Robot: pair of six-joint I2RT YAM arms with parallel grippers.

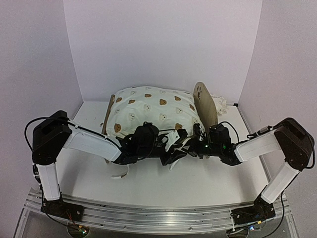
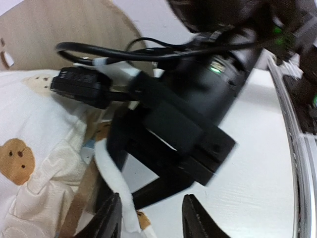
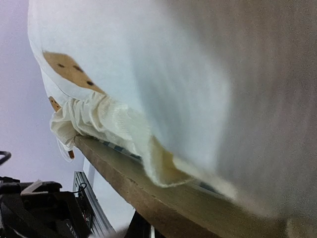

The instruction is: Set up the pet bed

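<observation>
Pet bed (image 1: 105, 119) sits toward the back of the white table (image 1: 148, 186), its bear-print cushion (image 1: 153, 106) heaped against the upright headboard (image 1: 204, 101), with the left gripper (image 2: 152, 220) spread around a cream fabric fold at the near edge, while the right gripper (image 1: 197, 135) crowds close, its jaws shut.

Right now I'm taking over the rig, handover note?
Left hand: open, at the near edge of the cushion.
Right hand: beside it, at the near rail of the bed frame; shut.
Done: cushion lies on the frame, near edge bunched over the rail.
Left: probably tuck that edge in, then place the cream bundle, possibly the pillow, lying right of the headboard.
</observation>
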